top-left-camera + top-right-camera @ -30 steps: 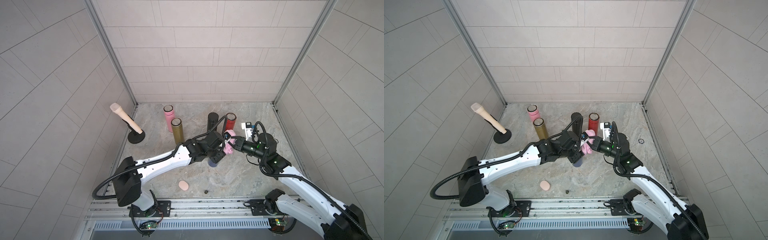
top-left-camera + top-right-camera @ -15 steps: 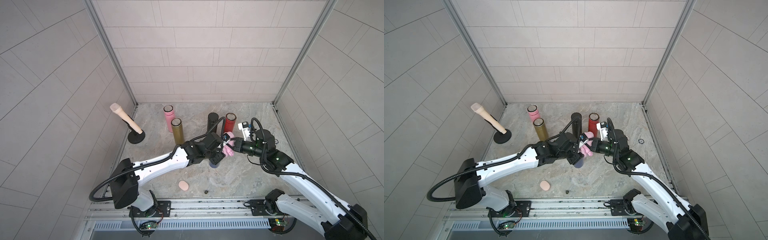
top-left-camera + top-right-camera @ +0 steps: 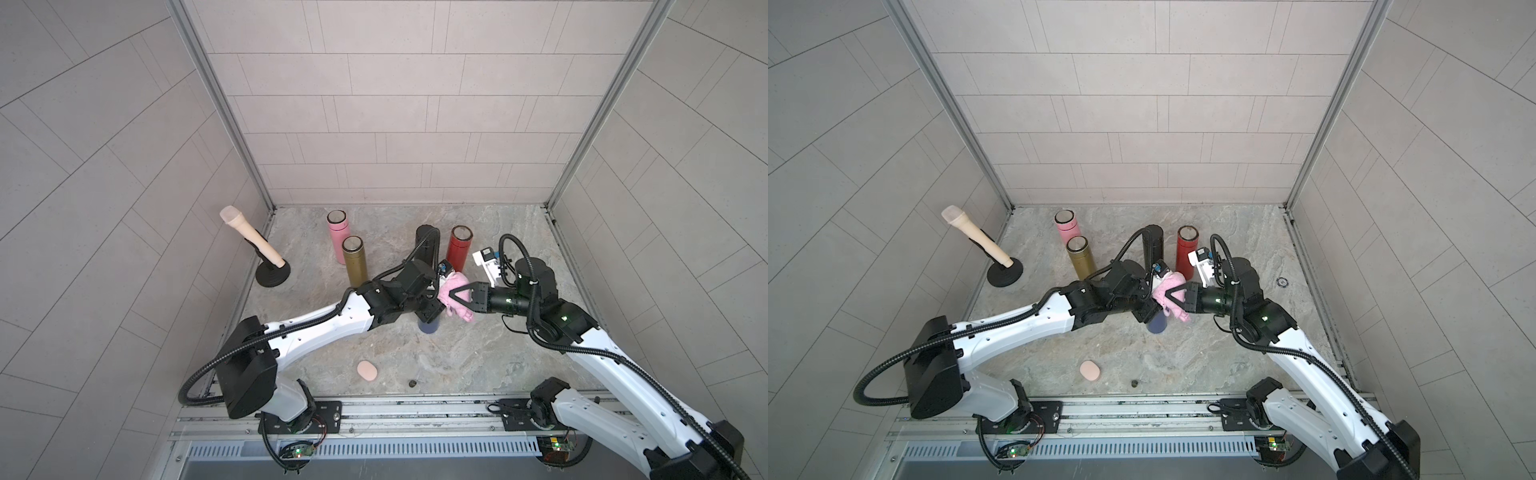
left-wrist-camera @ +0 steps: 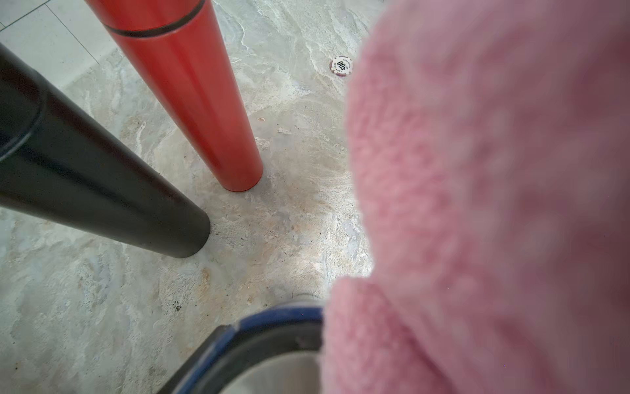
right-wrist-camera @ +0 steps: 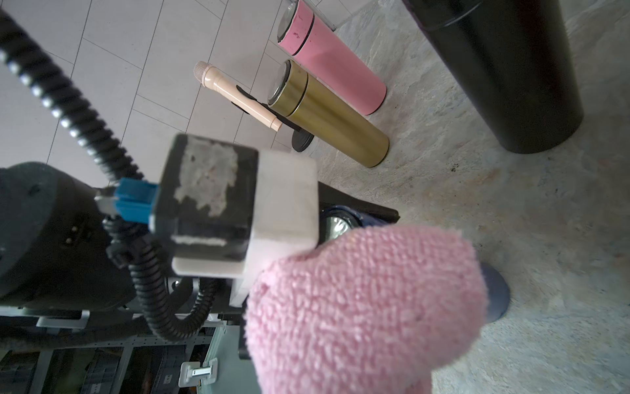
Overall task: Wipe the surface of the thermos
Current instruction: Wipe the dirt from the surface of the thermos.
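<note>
Cloth on thermos! The pink cloth (image 3: pixel 448 289) is bunched over the top of the blue thermos (image 3: pixel 428 327), which is held near the middle of the frame in both top views. From the lower left comes the left gripper (image 3: pixel 429 311), its fingers wrapped around the thermos body. From the right reaches the right gripper (image 3: pixel 453 294), fingers pinched tight on the cloth. Just above them in the frame, a black bottle (image 3: pixel 427 245) and a red bottle (image 3: pixel 458 251) stand side by side. Further left are a gold bottle (image 3: pixel 354 266) and a pink bottle (image 3: pixel 337 232). Upper left, a beige microphone (image 3: pixel 249 237) leans on its black stand. Lower down, a small peach pad (image 3: pixel 367 370) lies alone.
</note>
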### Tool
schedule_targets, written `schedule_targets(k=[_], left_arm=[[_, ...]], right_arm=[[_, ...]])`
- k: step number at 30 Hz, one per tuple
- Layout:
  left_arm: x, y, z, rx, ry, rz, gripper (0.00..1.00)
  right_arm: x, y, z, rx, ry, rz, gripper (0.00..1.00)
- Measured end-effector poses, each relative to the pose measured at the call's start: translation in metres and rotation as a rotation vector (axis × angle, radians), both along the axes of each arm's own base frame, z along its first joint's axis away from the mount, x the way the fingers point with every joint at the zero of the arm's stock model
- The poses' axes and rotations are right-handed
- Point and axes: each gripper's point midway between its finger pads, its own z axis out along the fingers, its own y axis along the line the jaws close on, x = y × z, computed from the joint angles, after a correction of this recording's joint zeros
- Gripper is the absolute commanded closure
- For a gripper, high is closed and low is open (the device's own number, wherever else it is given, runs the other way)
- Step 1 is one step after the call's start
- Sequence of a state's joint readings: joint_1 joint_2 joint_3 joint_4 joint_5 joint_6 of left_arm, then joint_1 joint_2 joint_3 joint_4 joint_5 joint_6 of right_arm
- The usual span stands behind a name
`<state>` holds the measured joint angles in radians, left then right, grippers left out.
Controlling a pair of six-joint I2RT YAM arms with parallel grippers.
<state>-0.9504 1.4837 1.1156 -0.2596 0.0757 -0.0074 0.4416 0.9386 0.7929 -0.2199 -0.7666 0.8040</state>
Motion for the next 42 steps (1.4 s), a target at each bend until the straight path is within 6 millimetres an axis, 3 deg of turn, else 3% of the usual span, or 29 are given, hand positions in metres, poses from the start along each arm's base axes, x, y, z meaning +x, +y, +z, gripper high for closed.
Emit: schedule_targets(k=[9, 18, 25, 30, 36, 42], left_arm=[[0.012, 0.004, 0.000, -0.007, 0.009, 0.040, 0.29], [0.006, -0.007, 0.006, -0.015, -0.036, -0.011, 0.08], [0.013, -0.014, 0.017, -0.064, -0.083, -0.004, 0.08], [0.016, -0.011, 0.008, -0.060, -0.093, 0.013, 0.11], [0.018, -0.009, 0.006, -0.063, -0.099, 0.031, 0.11], [0.021, -0.010, 0.007, -0.088, -0.103, 0.046, 0.20]], right_arm=[[0.031, -0.001, -0.004, -0.099, -0.022, -0.067, 1.00], [0.051, -0.029, -0.013, -0.236, -0.070, -0.226, 1.00], [0.050, -0.025, 0.000, -0.206, -0.094, -0.197, 1.00], [0.049, -0.009, 0.009, -0.148, -0.085, -0.122, 1.00], [0.050, -0.002, 0.007, -0.106, -0.049, -0.083, 1.00], [0.055, 0.008, -0.003, -0.099, -0.003, -0.035, 1.00]])
